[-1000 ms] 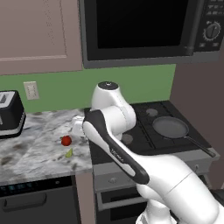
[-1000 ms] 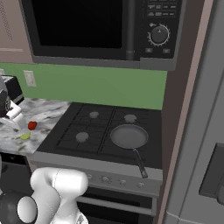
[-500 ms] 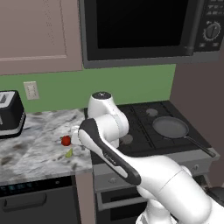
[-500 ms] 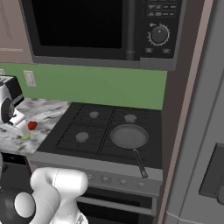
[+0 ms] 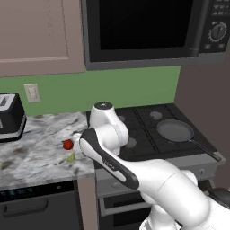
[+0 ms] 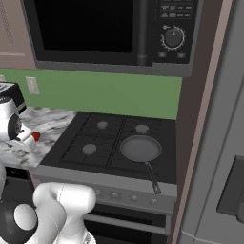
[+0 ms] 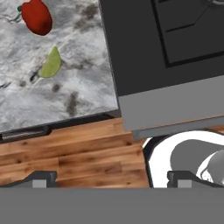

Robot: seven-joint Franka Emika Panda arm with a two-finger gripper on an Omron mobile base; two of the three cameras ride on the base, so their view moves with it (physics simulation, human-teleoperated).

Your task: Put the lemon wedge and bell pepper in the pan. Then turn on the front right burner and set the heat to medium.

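The red bell pepper [image 5: 67, 144] [image 7: 37, 16] and the small yellow-green lemon wedge [image 5: 71, 157] [image 7: 51, 63] lie close together on the marble counter [image 5: 31, 152], just left of the stove. My gripper [image 7: 111, 179] is open and empty, its fingertips [image 7: 41, 177] wide apart. It looks down over the counter's front edge, with both items ahead of it. The grey pan [image 5: 175, 130] [image 6: 140, 148] sits on the cooktop's front right corner with its handle pointing forward. It covers the front right burner, which is hidden.
A toaster [image 5: 9, 117] stands at the counter's back left. A microwave [image 5: 148, 31] hangs low over the stove. Control knobs [image 6: 114, 194] line the stove front. A tall grey fridge [image 6: 214, 143] flanks the stove on the right. My arm [image 5: 117, 152] crosses the stove's left front.
My arm has swung left and lower toward the counter, bringing the hand nearer the pepper and wedge. Pepper, wedge and pan have not moved.
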